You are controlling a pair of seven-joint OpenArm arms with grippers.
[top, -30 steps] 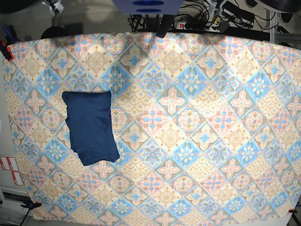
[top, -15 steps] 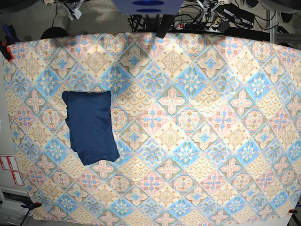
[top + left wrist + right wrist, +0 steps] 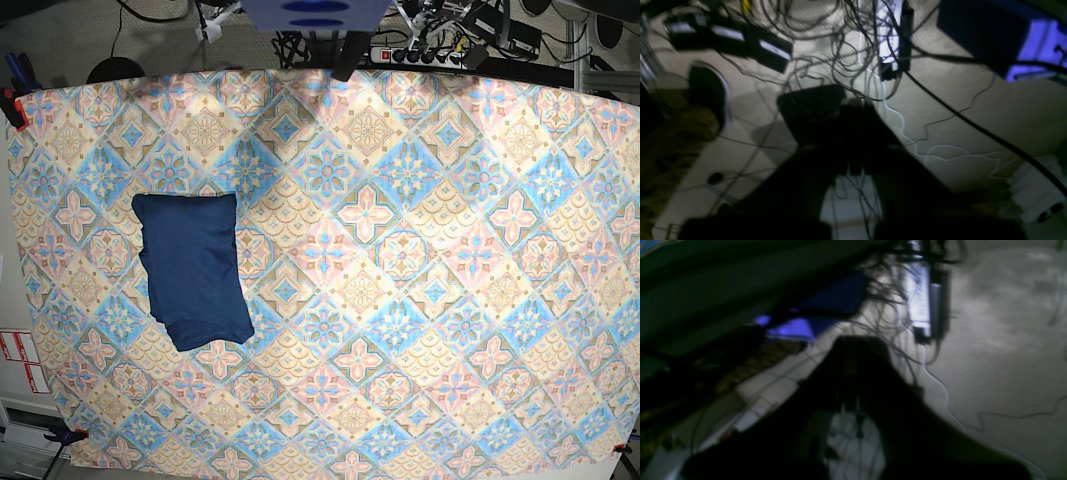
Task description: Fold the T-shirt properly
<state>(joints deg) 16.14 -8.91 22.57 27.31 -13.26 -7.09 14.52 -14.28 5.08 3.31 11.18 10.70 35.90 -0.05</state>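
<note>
T-shirt [image 3: 192,268] folded, on patterned tablecloth [image 3: 420,300]

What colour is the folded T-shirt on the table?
Plain dark navy blue, no print; the T-shirt shows best in the base view.

- The T-shirt [image 3: 193,268] is a plain dark navy-blue garment with no print, of soft-looking knit fabric.
- It is folded into a small, roughly rectangular packet, longer than it is wide.
- It lies flat on the patterned tablecloth [image 3: 420,300], in the cloth's left half as the base view shows it, about midway between the far and near edges.
- Its top edge is fairly straight; its long sides slant slightly, so the lower end sits a little further right than the upper end.
- The left edge is a bit uneven, with small bulges of layered fabric, and faint creases run lengthwise.
- Nothing touches or covers it.
</note>
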